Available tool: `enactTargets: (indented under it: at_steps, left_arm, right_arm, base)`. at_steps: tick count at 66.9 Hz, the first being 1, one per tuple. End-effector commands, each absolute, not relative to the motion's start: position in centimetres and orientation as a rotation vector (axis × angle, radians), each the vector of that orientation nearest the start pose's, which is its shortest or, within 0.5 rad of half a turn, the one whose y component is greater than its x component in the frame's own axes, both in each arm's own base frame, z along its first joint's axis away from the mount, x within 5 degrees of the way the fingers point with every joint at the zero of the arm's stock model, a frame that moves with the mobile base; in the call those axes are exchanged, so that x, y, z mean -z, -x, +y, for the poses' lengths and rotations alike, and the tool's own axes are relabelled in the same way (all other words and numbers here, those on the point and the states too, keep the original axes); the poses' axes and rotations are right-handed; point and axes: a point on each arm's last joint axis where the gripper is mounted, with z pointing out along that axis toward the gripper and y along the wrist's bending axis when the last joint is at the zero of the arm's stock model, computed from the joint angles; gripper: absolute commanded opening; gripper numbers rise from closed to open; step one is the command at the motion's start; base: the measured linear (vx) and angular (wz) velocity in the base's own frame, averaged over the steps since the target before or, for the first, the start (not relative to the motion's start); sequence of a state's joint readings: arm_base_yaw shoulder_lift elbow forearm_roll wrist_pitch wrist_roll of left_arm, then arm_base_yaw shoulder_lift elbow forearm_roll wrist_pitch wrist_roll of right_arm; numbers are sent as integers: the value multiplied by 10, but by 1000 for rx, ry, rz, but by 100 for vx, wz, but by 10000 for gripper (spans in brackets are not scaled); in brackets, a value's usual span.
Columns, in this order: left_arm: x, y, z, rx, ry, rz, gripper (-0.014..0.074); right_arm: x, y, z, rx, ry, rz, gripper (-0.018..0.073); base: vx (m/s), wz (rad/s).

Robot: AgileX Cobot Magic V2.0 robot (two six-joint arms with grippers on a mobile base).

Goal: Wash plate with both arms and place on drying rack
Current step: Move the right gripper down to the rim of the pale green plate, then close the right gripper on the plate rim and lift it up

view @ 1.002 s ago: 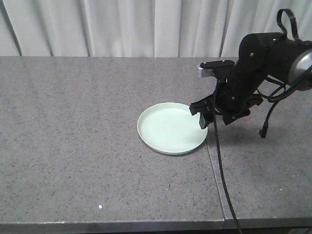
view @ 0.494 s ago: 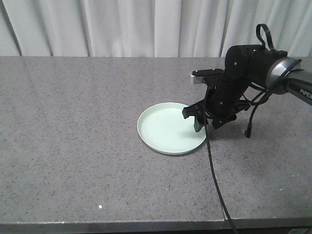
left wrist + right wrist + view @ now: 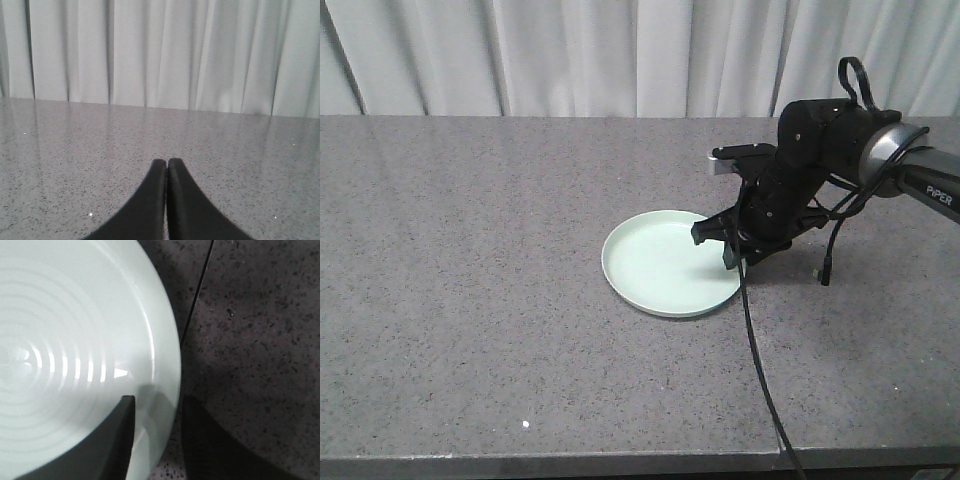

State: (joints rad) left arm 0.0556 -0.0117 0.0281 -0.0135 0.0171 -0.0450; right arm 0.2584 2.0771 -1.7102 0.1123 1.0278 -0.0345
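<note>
The round pale mint-green plate (image 3: 665, 265) lies flat on the counter, right of centre, with its right rim between the fingers of the black right gripper (image 3: 725, 250). In the right wrist view the two matte, tapered fingers (image 3: 120, 440) stand a little apart. One is over the glossy, ring-patterned inside of the plate and the other is over the stone outside it, with the low rim in the gap. The left gripper (image 3: 167, 162) is closed, its curved tips pressed together. The counter is grey speckled stone (image 3: 470, 300) with a thin seam (image 3: 197, 295), and pleated white curtains (image 3: 620, 50) hang behind it. Compared with a second ago, the right arm has moved left and down onto the rim; the plate has not moved.
</note>
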Motion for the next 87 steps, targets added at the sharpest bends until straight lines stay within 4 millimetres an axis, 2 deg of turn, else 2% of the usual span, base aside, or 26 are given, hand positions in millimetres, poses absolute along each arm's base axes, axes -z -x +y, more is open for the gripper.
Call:
enactTargets:
  at_steps: [1, 17, 23, 35, 46, 63, 72, 87]
  left_arm:
    - [-220, -53, 3, 4, 79, 1398, -6]
    - [-220, -53, 3, 4, 79, 1398, -6]
    - [-220, -53, 3, 4, 79, 1398, -6]
    - [-220, -53, 3, 4, 79, 1398, -6]
    - [-220, -53, 3, 4, 79, 1398, -6]
    - [-220, -53, 3, 4, 79, 1398, -6]
    - [-220, -53, 3, 4, 79, 1398, -6]
    - [-220, -53, 3, 4, 79, 1398, -6]
  right_arm:
    - [-245, -427, 120, -204, 346, 2756, 216]
    - [-243, -429, 121, -202, 344, 2751, 201]
    - [-243, -429, 121, -202, 344, 2751, 151]
    - [-243, -428, 120, -199, 346, 2749, -11]
    - [-256, -423, 119, -207, 338, 2739, -8]
    - [-296, -402, 115, -220, 350, 2704, -4]
    - [-319, -388, 116, -287, 358, 2658, -3]
    - [-325, -350, 116, -436, 402, 2600, -3]
  base:
    - [0, 0]
    - [0, 0]
    - [0, 0]
    - [0, 0]
    - [0, 0]
    - [0, 0]
    - [0, 0]
    - [0, 0]
